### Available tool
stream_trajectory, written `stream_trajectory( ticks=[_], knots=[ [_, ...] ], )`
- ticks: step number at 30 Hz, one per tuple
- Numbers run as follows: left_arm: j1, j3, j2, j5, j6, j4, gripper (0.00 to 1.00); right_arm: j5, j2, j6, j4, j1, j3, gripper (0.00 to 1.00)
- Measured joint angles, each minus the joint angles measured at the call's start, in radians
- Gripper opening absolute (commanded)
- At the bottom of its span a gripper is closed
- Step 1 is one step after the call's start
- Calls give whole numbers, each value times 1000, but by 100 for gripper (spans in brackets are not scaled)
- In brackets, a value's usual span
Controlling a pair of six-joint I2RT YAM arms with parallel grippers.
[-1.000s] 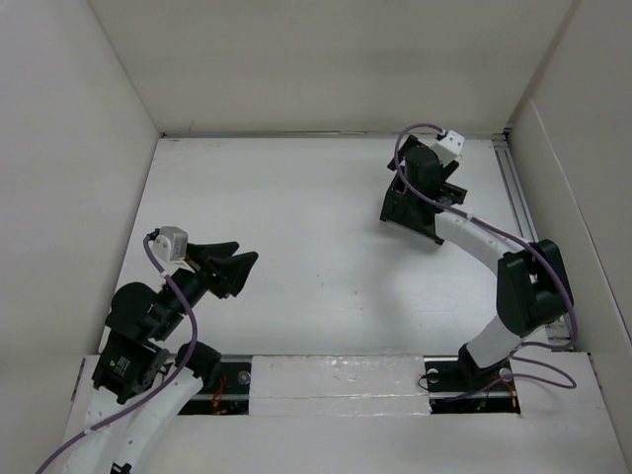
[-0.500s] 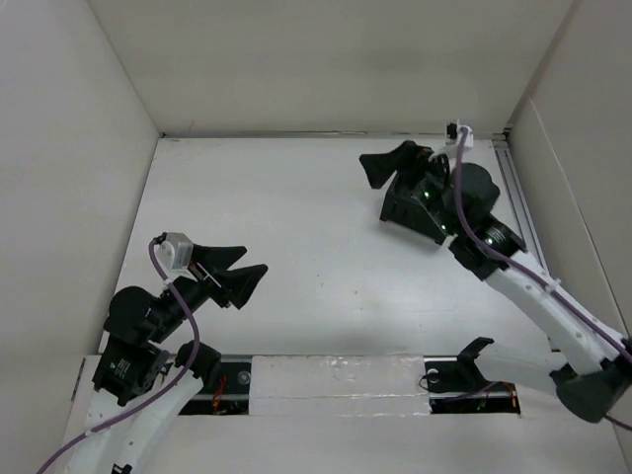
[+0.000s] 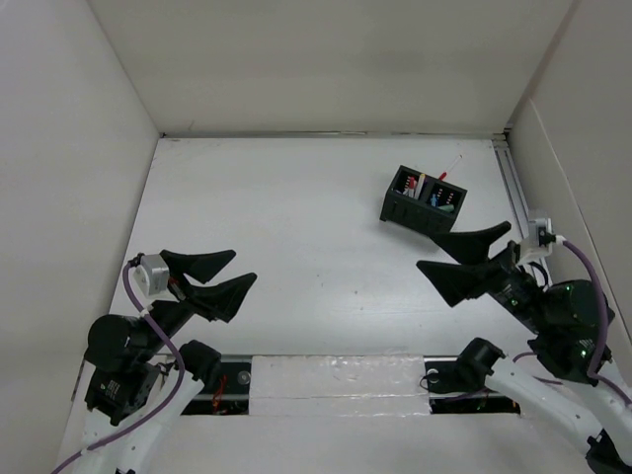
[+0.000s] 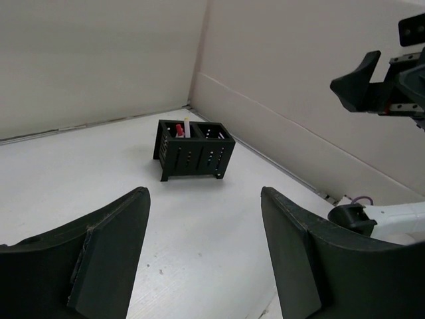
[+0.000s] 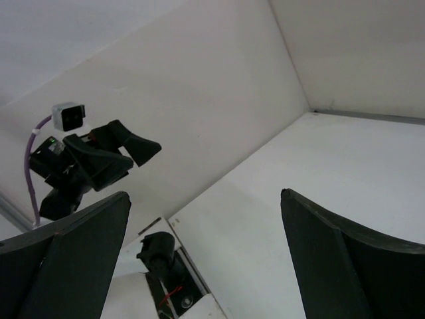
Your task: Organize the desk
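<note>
Desk (image 3: 296,207): organizer box (image 3: 423,200) far right; left hand (image 3: 245,267), right hand (image 3: 427,253) spread wide.

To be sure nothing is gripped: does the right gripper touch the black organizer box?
Apart. The left wrist view shows the organizer box standing alone on the desk, with the right gripper up in the air well to its side, open.
</note>
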Motion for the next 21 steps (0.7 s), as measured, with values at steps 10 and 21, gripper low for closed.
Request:
stream_trajectory(
  ticks=[10,21],
  knots=[
    [0,0,-17,-16,1,0,62,102,-217,19,-15,2,-142,100],
    [0,0,-17,-35,8,0,61,220,-210,69,-19,2,-169,100]
  ],
)
